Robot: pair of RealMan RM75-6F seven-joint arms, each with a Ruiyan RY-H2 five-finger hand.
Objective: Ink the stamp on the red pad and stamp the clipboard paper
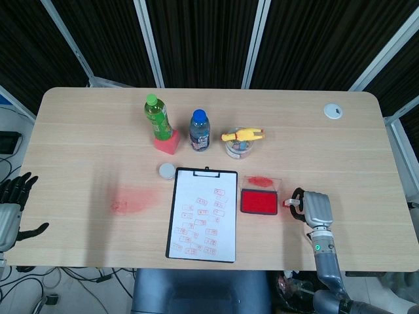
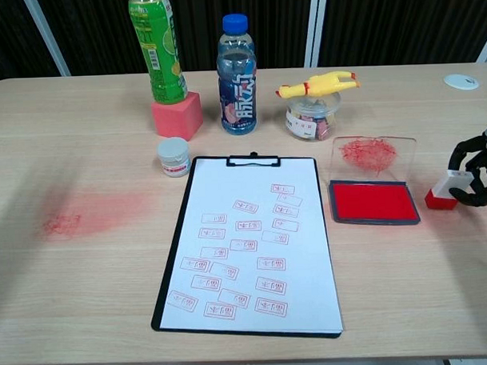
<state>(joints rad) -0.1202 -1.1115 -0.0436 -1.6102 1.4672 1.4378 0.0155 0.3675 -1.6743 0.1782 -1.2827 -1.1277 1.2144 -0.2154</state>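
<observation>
The clipboard (image 1: pixel 203 222) (image 2: pixel 247 245) lies at the table's middle front, and its white paper bears several red stamp marks. Just right of it sits the red ink pad (image 1: pixel 259 201) (image 2: pixel 374 202), its clear lid (image 2: pixel 369 156) open behind it. The stamp (image 1: pixel 287 203) (image 2: pixel 445 189), white on top with a red base, stands on the table right of the pad. My right hand (image 1: pixel 314 208) (image 2: pixel 477 170) is beside it, fingers curled around the white top. My left hand (image 1: pixel 13 209) hangs off the table's left edge with fingers spread, holding nothing.
Behind the clipboard stand a green bottle (image 2: pixel 159 45) on a pink block (image 2: pixel 177 115), a blue-capped bottle (image 2: pixel 236 75), a jar (image 2: pixel 309 120) with a yellow rubber chicken on top, and a small white jar (image 2: pixel 174 157). A red smear (image 2: pixel 80 214) marks the table's left.
</observation>
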